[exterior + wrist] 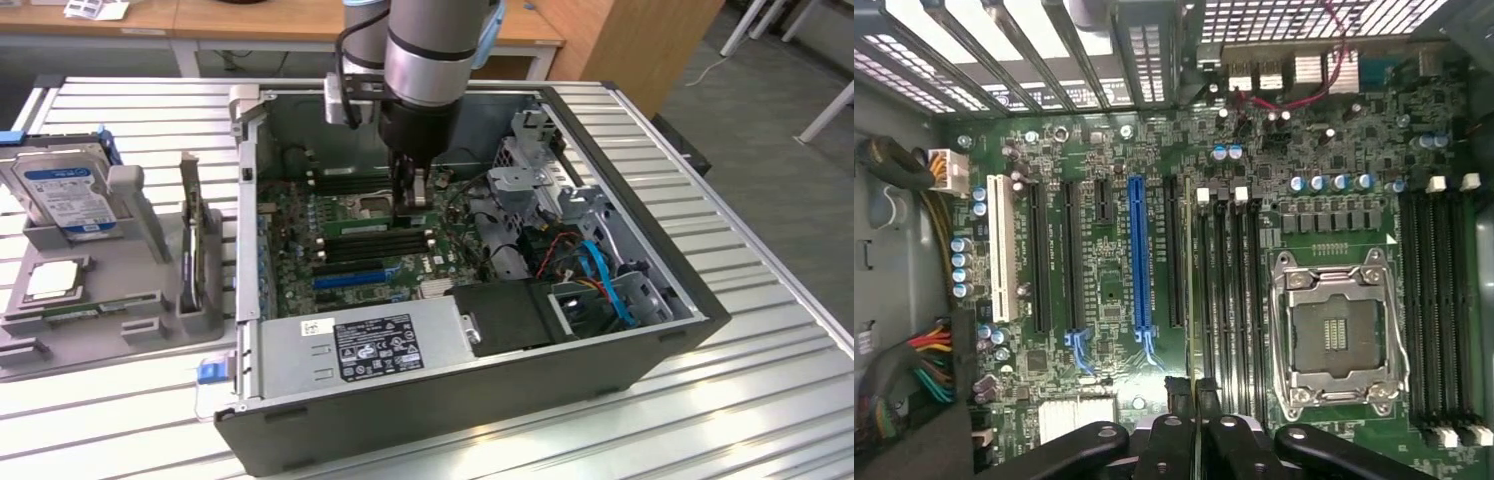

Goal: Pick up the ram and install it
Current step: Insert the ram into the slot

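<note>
Silver arm upright — ram in jaws

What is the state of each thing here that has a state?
Computer case: open, side panel off.
Memory slots: empty.
Processor socket: empty.
Gripper: jaws shut on the ram.
Ram: gripped on edge, not in a slot.
Hard drive: outside the case.
</note>
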